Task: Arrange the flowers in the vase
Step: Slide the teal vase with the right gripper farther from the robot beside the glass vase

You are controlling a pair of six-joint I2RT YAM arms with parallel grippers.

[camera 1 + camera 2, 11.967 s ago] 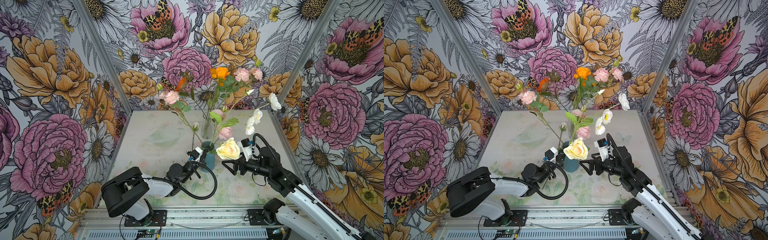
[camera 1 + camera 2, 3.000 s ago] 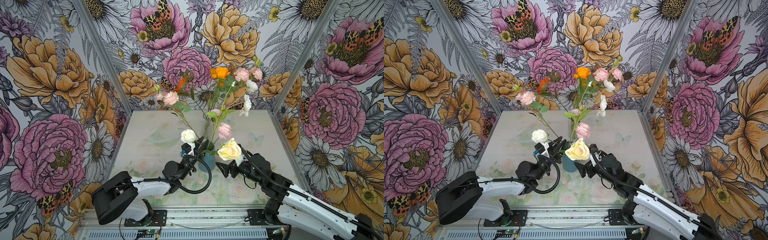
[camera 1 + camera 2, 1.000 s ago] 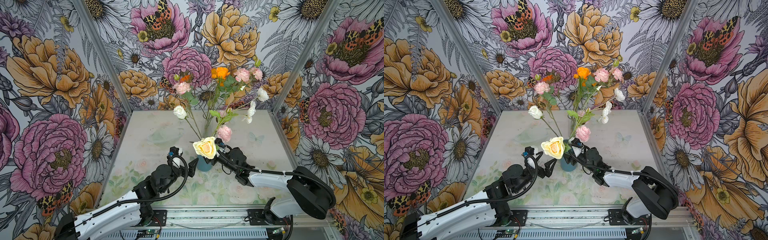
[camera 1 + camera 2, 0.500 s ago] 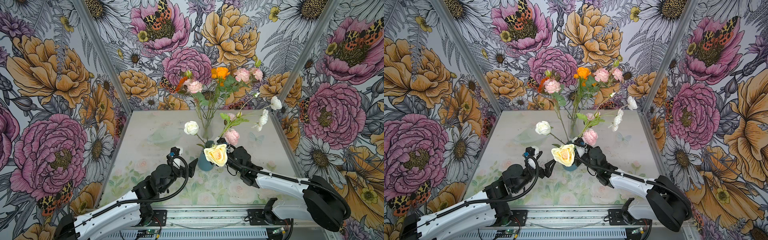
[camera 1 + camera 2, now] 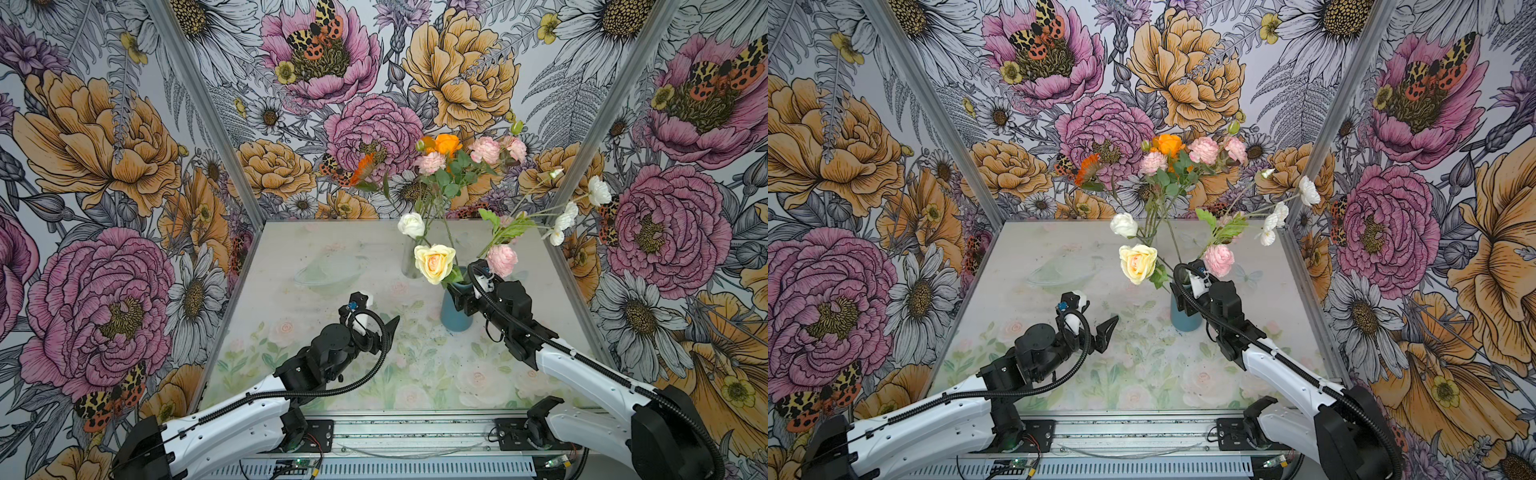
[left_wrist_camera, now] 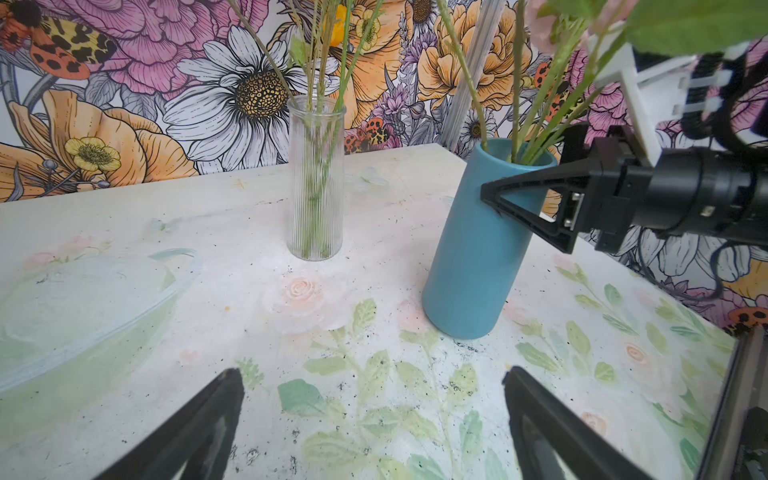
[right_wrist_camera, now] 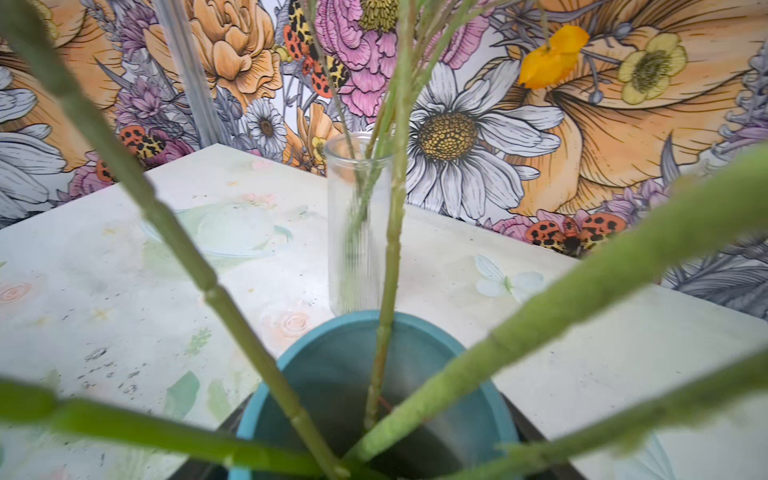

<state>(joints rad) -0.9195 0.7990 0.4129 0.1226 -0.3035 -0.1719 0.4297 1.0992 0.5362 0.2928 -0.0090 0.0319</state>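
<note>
Nearest the front, the left gripper (image 6: 371,371) hangs well above the table (image 5: 332,374). Its two black fingers are spread wide and there is nothing between them.

A bit further back and to the right stands the blue vase (image 5: 455,318). The right gripper (image 5: 457,297) has a finger on each side of it near the top and squeezes it. This hides part of the vase wall in both top views.

Some of the flowers (image 5: 501,259) stand in this vase. The cream-yellow rose (image 5: 434,262), a pink one and the thin white ones lean out over the rim. In the right wrist view their green stems cross in front of nearly everything.

Just behind stands a glass vase (image 6: 316,178) with more stems in it. Orange and pink blooms sit high above it. In a top view the rose covers part of the glass.

Behind it all is the flowery wallpaper (image 5: 124,124).

Half a second ago the blue vase and the right gripper were closer to the middle. Now they are further right, and the flowers went along. The left gripper is in nearly the same spot, just as wide.
</note>
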